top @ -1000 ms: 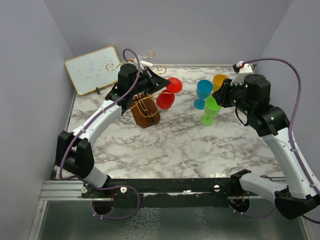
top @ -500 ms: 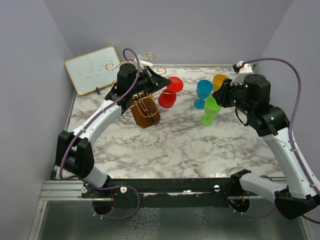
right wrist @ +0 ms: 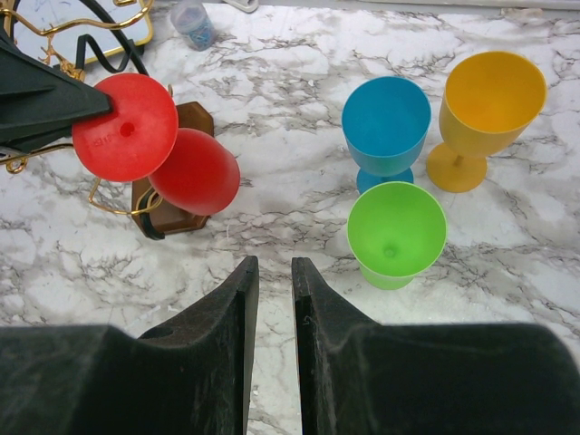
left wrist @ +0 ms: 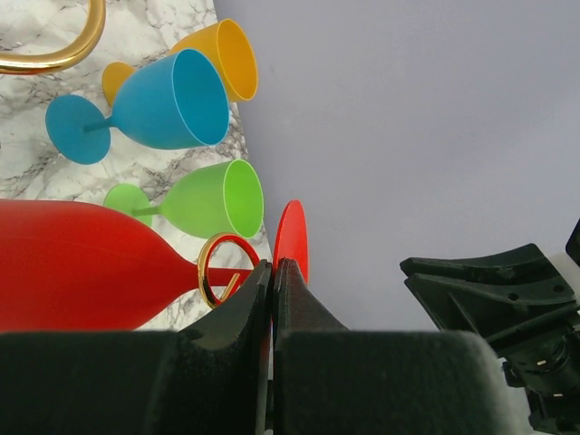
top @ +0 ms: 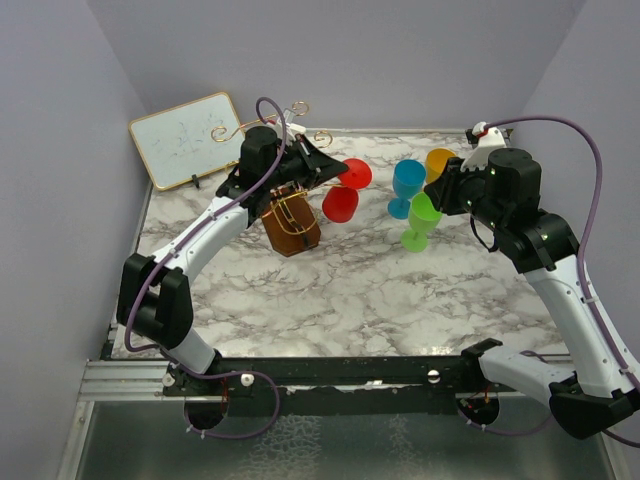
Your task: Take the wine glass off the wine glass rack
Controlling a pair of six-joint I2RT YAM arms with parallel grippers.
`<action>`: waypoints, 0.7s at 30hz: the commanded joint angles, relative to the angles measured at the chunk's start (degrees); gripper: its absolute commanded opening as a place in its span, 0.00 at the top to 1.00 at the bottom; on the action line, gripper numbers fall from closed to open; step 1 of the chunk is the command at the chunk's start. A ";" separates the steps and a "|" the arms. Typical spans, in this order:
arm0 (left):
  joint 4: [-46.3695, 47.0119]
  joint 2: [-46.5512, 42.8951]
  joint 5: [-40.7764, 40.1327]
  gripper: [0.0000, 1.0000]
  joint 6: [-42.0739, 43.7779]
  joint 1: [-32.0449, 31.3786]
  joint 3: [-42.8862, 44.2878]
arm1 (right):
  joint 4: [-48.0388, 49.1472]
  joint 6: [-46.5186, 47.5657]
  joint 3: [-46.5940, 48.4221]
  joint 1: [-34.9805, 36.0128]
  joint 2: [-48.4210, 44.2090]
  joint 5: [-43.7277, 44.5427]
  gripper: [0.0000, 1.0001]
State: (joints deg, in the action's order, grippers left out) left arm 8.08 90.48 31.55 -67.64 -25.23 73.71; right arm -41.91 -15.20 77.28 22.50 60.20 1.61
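Note:
The red wine glass (top: 340, 204) hangs tilted beside the wine glass rack (top: 291, 228), a gold wire stand on a brown wooden block. My left gripper (top: 330, 172) is shut on the glass's round red foot (left wrist: 292, 237). In the left wrist view the stem still passes through a gold ring hook (left wrist: 222, 268), and the red bowl (left wrist: 82, 267) lies to the left. My right gripper (right wrist: 272, 263) is slightly open and empty, above the marble to the right of the rack (right wrist: 172, 217) and near the green glass (right wrist: 397, 231).
Blue (top: 407, 183), orange (top: 440, 160) and green (top: 421, 220) glasses stand upright at the back right. A white board (top: 185, 138) leans at the back left. A small jar (right wrist: 192, 23) sits behind the rack. Grey walls close in on three sides.
My left gripper has moved a little to the right with the red glass, carrying its foot and bowl away from the rack's block. The right arm has not moved.

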 commanded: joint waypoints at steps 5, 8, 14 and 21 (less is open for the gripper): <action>-2.67 -4.81 0.41 1.00 2.37 -0.19 0.58 | 2.67 -0.79 -0.99 0.01 -0.78 -1.34 0.78; -3.10 -5.82 0.06 1.00 2.67 -0.21 -0.12 | 2.64 -0.80 -1.11 0.08 -0.92 -1.35 0.78; -7.03 -7.29 -2.97 1.00 5.57 0.44 -0.08 | 2.45 -0.82 -1.10 0.07 -1.33 -1.27 0.78; -12.69 -7.82 -7.02 1.00 9.71 1.90 2.08 | 2.27 -0.85 -1.04 0.08 -1.58 -1.17 0.78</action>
State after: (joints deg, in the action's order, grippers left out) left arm -1.02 84.44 28.29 -61.45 -24.43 73.60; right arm -41.47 -15.42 76.42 22.50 59.92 1.56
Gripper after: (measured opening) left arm 0.019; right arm 0.218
